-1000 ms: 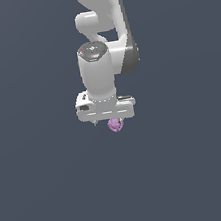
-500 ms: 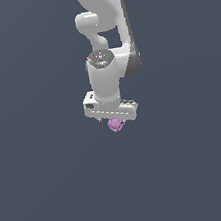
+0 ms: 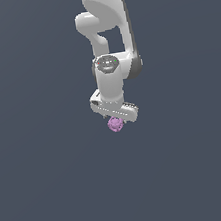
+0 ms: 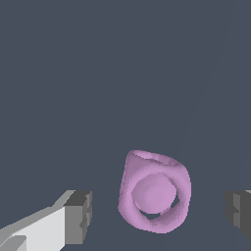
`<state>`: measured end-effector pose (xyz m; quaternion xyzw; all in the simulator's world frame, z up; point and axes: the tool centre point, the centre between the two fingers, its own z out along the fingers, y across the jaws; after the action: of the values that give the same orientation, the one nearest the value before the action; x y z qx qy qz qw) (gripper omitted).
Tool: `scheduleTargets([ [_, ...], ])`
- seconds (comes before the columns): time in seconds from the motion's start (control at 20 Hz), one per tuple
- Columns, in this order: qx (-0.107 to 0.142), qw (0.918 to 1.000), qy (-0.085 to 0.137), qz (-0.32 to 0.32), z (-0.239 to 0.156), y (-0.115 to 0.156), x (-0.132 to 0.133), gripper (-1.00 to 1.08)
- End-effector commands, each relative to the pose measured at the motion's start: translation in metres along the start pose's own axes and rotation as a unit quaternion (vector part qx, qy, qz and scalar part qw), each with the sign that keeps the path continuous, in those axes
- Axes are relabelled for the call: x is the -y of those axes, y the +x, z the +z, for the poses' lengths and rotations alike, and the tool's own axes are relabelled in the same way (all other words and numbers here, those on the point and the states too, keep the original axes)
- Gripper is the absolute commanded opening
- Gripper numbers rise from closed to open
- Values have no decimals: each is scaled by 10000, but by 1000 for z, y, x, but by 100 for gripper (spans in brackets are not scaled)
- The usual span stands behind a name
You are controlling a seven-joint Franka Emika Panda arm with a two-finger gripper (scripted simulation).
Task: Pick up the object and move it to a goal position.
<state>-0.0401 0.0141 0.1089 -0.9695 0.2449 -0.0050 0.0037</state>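
The object is a small lumpy pink-purple ball [image 3: 115,125], lying just under the white hand in the exterior view. In the wrist view the ball [image 4: 154,193] sits between my two dark grey fingertips [image 4: 81,215]. There is a clear gap on each side, and the ball is a little closer to one pad. My gripper [image 3: 115,117] is open and straddles the ball without touching it; it also shows in the wrist view [image 4: 159,215]. The white arm comes down from above, and its hand bar is tilted in the exterior view.
A plain dark grey surface [image 3: 53,182] fills everything around the ball. No other objects, edges or goal marker show in either view.
The wrist has twisted, so the hand bar now slants down toward the exterior view's right. The arm has shifted slightly to that side. The ball has stayed in place.
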Motion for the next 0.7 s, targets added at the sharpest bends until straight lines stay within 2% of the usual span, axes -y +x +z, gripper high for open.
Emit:
scheduleTargets([
  [0.0,12,9998,-15,222,6,-7,-1,100],
  [0.35,33,9983,-44,587,17,-20,-4,100],
  [0.65,37,9979,-50,642,19,-22,-4,100],
])
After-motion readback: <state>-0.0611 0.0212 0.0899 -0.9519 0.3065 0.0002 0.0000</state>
